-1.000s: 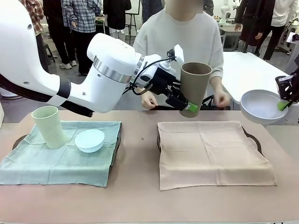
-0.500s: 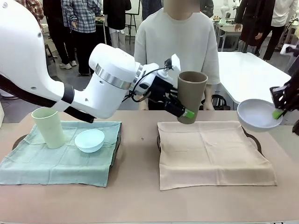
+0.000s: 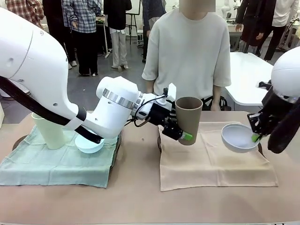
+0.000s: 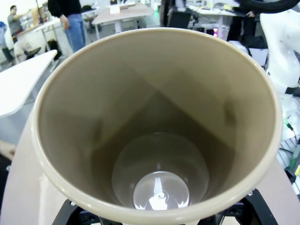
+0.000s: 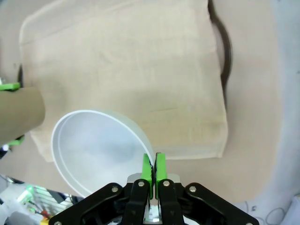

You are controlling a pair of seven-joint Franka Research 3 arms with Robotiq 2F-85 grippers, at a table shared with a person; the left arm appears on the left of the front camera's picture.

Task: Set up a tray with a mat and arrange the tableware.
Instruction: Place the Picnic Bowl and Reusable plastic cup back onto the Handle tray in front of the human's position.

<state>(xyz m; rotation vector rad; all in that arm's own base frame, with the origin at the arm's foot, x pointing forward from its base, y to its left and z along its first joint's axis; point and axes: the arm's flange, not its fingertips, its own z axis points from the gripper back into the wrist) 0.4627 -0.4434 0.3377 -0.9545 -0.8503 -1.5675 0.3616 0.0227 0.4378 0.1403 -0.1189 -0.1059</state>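
Green pads on our left claw clamp the brown tumbler low on its wall, so the jaws stand fairly wide around it; the tumbler is upright and hangs over the far left corner of the beige mat. From the left wrist we look straight down into its open mouth. Our right claw is pinched tight on the rim of the whitish bowl, the pads nearly meeting with the thin rim between them. The bowl tilts and hangs over the far right part of the beige mat, well apart from the tumbler.

We work at a pinkish-tan bench. A dark tray rim shows past the beige mat's edge. On our left side lies a green mat with the pale green tumbler upright on it and the light blue bowl just beside it, partly hidden by our left arm. A person stands at the far side, with other people behind.
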